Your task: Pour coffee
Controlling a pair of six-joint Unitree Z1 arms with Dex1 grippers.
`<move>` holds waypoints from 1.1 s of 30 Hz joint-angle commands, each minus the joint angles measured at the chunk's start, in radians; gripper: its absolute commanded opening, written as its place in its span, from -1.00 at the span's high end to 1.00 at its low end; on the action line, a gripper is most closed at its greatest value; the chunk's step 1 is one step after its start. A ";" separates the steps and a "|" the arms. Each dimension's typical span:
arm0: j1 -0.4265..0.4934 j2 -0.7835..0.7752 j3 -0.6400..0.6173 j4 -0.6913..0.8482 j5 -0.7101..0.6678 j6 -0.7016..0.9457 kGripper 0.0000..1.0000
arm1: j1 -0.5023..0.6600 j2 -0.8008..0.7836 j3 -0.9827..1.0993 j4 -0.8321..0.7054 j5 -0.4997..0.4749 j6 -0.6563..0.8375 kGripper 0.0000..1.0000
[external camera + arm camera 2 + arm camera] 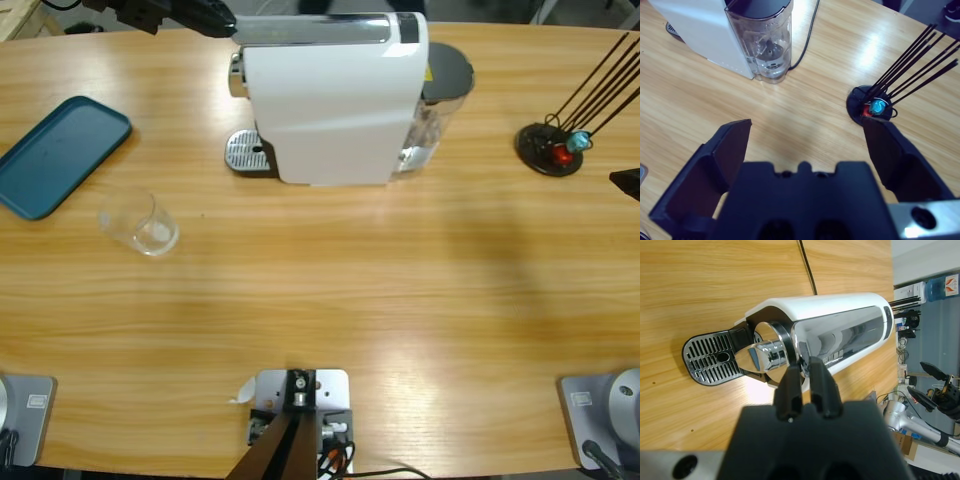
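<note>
On the near left of the bench [330, 300] a clear glass tumbler [140, 223] stands by itself, well apart from the drip grille [247, 152]; no coffee is visible in it, so I judge the task barely begun. Farther left lies a blue tray [55, 152]. The right pincer [807, 137] hangs spread wide over bare wood near the capsule stand [549, 148]. Farthest, the left pincer [806, 390], pressed nearly together and gripping nothing, hovers at the coffee machine [335, 100] top. Placing the glass and brewing remain.
</note>
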 commanded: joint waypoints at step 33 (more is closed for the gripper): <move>-0.212 -0.562 0.523 0.061 0.154 0.955 -0.96 | -0.053 0.327 0.292 -0.503 -0.454 0.456 -1.00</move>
